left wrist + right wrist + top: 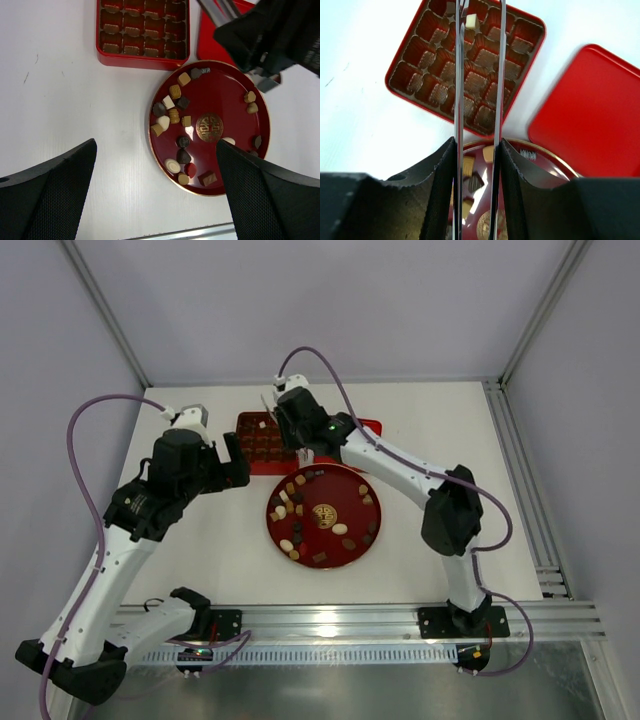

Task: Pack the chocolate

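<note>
Right gripper (480,10): partly open, gripping nothing, over box (140,61); cream chocolate piece (471,21) beside its left tine. Left gripper (157,145): wide open, empty. Other chocolate (174,91): plate (225,100), box's 5 o'clock.

The plate (227,95) was deep red, gold-edged, with a gold emblem (209,127) at its centre. The chocolates (174,116) were dark brown, tan and cream-white, some ribbed. The box (142,61) was red, its liner (470,80) brown and ridged. The lid (590,115) was plain red and the table (60,100) white.
</note>
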`<act>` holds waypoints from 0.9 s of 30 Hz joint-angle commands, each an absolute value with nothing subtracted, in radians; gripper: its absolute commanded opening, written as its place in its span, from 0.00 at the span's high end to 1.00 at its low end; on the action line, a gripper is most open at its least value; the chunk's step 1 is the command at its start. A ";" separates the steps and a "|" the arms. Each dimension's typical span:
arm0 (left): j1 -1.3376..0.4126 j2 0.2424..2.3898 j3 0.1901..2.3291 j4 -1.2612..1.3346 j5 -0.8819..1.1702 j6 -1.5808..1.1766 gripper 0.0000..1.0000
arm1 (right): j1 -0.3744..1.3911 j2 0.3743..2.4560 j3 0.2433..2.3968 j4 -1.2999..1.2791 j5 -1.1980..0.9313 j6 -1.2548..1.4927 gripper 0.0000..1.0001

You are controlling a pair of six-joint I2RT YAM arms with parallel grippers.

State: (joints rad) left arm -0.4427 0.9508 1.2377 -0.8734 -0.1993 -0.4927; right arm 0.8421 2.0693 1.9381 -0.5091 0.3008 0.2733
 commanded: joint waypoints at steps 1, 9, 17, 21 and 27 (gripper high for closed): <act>-0.443 0.950 1.244 -0.851 -0.218 -0.488 0.00 | 0.841 1.872 1.855 -0.511 0.341 0.326 0.60; -0.442 0.945 1.212 -0.831 -0.219 -0.499 0.00 | 0.883 1.573 1.508 -0.702 0.328 0.429 0.60; -0.442 0.959 1.177 -0.802 -0.201 -0.514 0.00 | 0.974 1.268 1.280 -0.972 0.229 0.572 0.60; -0.442 0.968 1.167 -0.790 -0.199 -0.517 0.00 | 1.026 1.187 1.223 -1.049 0.180 0.626 0.60; -0.443 0.979 1.163 -0.785 -0.193 -0.518 0.00 | 1.061 1.151 1.203 -1.149 0.167 0.638 0.60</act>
